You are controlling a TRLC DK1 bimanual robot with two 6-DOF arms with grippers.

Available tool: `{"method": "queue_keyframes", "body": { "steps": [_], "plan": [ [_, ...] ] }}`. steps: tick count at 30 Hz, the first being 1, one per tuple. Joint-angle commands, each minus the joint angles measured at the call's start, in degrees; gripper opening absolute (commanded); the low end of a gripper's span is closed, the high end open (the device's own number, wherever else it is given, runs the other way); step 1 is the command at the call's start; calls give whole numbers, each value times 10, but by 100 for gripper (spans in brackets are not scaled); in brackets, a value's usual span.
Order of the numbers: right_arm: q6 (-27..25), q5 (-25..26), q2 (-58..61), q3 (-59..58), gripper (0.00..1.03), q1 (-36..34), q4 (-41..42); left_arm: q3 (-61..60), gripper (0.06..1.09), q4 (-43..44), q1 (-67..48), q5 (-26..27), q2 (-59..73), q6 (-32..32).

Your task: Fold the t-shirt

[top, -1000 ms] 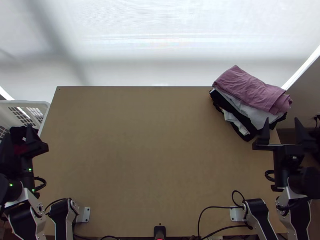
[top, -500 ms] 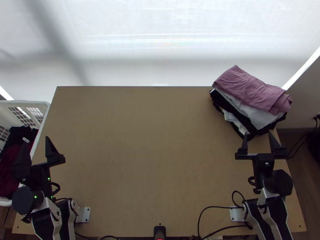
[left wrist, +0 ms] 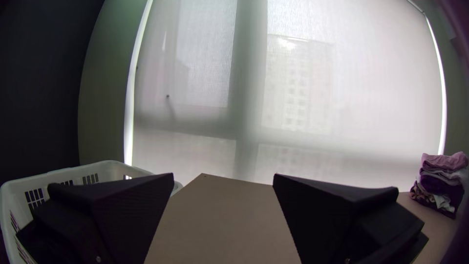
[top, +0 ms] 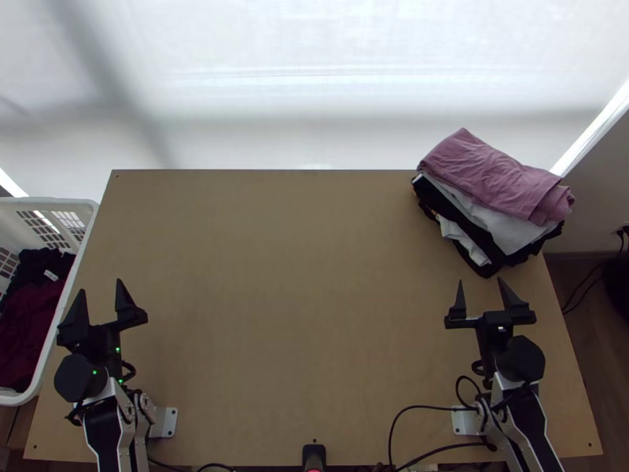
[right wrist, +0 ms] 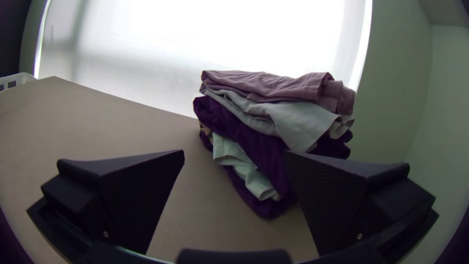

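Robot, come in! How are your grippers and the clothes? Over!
Left gripper open, empty. Right gripper same. Clothes bunched in basket; folded pile far right.

At the far right corner of the brown table (top: 299,275), a pink cloth (top: 491,177), a white cloth (top: 507,230) and a dark cloth (top: 448,206) are seen. Beside the left edge, dark red cloth (top: 33,315) is held in a white basket (top: 88,208).
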Motion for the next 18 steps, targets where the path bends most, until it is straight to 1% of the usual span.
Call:
{"method": "queue_keyframes", "body": {
  "steps": [1,3,4,8,11,14,18],
  "plan": [
    [32,0,-24,-6,98,13,-43,-24,104,-1,6,-1,-5,9],
    [48,-3,-45,-5,98,34,-89,-24,104,-14,4,-1,-5,9],
    [60,-3,-49,-5,98,44,-89,-24,104,-23,4,-1,-5,11],
    [61,-3,-37,-5,98,43,-89,-22,104,-64,3,-1,-4,25],
    [61,-3,-68,-5,98,42,-89,-21,104,-68,6,-8,-3,36],
    [61,-3,-141,-5,98,44,-85,-21,104,-67,4,-8,-4,35],
    [61,-3,-130,-6,98,43,-87,-21,104,-67,4,-8,-4,35]
  ]
}}
